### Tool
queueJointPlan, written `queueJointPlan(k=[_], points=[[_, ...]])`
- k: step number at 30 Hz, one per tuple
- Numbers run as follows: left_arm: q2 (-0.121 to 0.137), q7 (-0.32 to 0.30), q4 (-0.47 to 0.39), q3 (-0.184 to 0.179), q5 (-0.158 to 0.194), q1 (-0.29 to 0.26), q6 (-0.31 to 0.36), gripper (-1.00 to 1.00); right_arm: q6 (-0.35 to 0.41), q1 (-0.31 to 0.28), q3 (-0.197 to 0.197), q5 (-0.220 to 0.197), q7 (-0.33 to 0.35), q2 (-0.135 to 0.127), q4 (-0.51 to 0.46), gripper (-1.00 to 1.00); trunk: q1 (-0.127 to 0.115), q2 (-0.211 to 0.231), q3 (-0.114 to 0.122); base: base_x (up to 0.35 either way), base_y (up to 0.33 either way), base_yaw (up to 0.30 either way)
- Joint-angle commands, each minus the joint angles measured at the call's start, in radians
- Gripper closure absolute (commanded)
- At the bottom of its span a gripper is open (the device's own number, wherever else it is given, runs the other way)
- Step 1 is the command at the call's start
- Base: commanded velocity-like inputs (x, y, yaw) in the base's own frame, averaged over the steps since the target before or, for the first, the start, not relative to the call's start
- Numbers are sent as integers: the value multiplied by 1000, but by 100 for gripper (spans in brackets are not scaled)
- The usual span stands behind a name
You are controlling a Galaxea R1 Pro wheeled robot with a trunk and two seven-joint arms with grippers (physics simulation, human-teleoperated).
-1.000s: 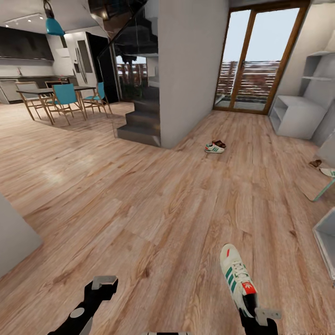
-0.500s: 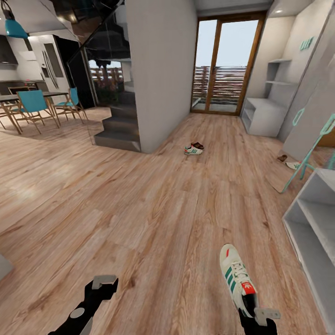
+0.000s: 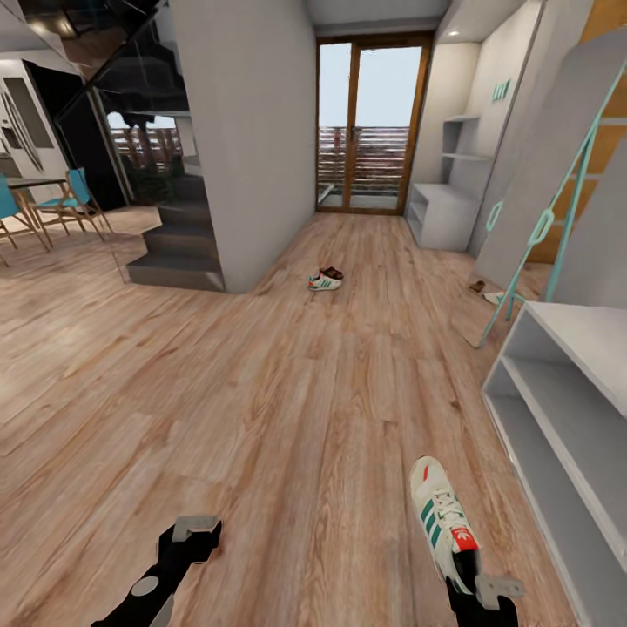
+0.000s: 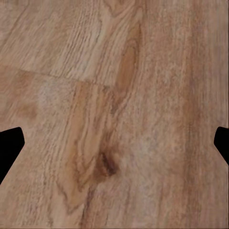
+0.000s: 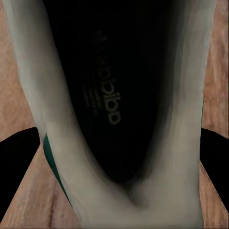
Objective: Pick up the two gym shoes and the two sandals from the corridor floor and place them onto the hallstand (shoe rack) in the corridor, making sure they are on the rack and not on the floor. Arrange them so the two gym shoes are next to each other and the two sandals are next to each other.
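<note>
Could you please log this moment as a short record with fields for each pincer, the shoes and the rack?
right pincer: shut on a gym shoe, gripped at the heel, toe pointing ahead
left pincer: open, holding nothing, above the corridor floor
second gym shoe: on the floor by the wall corner, a sandal beside it
other footwear: only the reflection of that gym shoe and sandal in the teal-framed mirror at right
hallstand: far right by the glass door, no shoes visible on it
whitish shelf unit: near right
</note>
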Motion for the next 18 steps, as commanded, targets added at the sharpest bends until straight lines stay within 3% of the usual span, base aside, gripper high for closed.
queueJointPlan(k=[1,8,18], points=[[0,-5,0,6,0,0,-3,-100,-3,-1,-1,0,1,1,0,100,0,0,0,196,0,-294],[0,-5,0,6,2,0,-2,-100,-4,-1,-2,0,1,0,-4,100,0,0,1,290,0,-237],[0,-5,1,6,3,0,-3,-100,-6,-1,0,2,9,-2,-11,100,0,0,2,332,65,-27]])
